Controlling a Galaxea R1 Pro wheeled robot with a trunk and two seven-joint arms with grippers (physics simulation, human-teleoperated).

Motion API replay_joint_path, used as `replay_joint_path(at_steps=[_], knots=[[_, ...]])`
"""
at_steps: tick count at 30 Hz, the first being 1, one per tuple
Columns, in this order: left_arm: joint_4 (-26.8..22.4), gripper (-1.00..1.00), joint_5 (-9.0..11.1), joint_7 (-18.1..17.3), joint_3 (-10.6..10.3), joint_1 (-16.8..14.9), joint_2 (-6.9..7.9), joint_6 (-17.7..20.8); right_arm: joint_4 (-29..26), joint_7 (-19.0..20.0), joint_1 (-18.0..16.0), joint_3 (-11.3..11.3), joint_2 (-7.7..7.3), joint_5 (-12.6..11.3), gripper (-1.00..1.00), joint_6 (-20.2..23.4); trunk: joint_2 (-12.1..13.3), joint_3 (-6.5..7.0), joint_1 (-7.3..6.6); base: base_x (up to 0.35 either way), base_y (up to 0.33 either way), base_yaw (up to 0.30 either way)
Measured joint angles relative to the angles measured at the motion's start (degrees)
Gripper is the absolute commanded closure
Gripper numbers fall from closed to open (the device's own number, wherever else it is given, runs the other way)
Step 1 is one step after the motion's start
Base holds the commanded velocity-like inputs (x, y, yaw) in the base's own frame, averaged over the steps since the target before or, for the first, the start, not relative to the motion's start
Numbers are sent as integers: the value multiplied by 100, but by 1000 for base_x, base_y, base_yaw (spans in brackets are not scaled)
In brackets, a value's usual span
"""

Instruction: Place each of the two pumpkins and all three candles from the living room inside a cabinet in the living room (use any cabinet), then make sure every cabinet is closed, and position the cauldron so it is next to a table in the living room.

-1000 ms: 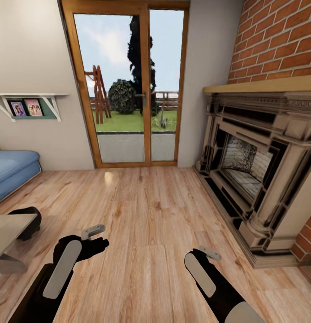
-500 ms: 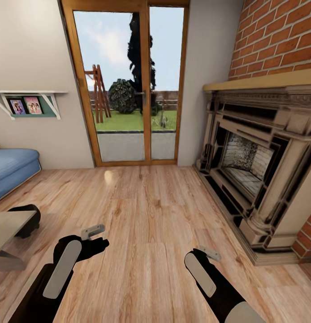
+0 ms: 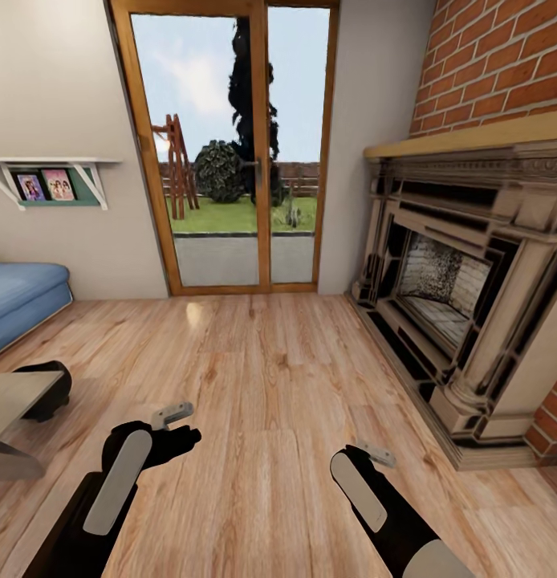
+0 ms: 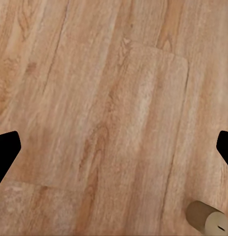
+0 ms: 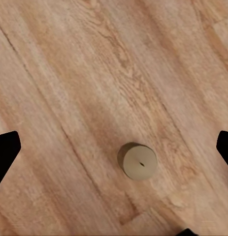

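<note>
A short beige candle [image 5: 137, 161] with a dark wick dot stands upright on the wood floor below my right gripper [image 5: 114, 150], whose black fingertips [image 5: 5, 147] stand wide apart and empty. The same candle [image 4: 208, 222] appears at the corner of the left wrist view, off to one side of my open left gripper [image 4: 114, 147]. In the head view both arms hang low over the floor, left gripper [image 3: 176, 424] and right gripper [image 3: 375, 455]. A black rounded cauldron [image 3: 44, 388] sits on the floor behind a table corner [image 3: 10, 401]. The pumpkins and the cabinet are out of view.
A stone fireplace [image 3: 463, 297] under a brick wall fills the right side. Straight ahead stands a glass double door [image 3: 230, 152] with a wooden frame. At the left are a blue sofa [image 3: 22, 297] and a wall shelf [image 3: 50, 181] with photos. Wood floor stretches between them.
The whole head view has shifted slightly, so the camera moved. My left arm has drifted a little to the right. Both grippers stay open and empty.
</note>
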Motion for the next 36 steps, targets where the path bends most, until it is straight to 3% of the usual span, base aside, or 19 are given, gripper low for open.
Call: replay_joint_path(at_steps=[16,20,25,30,36], knots=[[16,-100,8,-4,-5,0,-13,6,16,123,-9,-60,-85,-56,-100,100,-642,-287,352,0,0,0],[25,-100,10,-5,-5,0,-15,9,30,426,-9,-268,-205,-72,-100,120,-802,-359,439,0,0,0],[32,-100,11,-6,-9,0,-21,7,156,1046,-15,-442,-495,-72,-100,187,-1003,-449,549,0,0,0],[33,-100,11,-6,-12,-1,-16,8,213,1182,-17,-461,-609,-65,-100,230,-1203,-539,659,0,0,0],[34,-100,11,-6,-13,0,-22,9,1074,1629,-18,-473,-674,-15,-100,161,-1444,-646,791,0,0,0]])
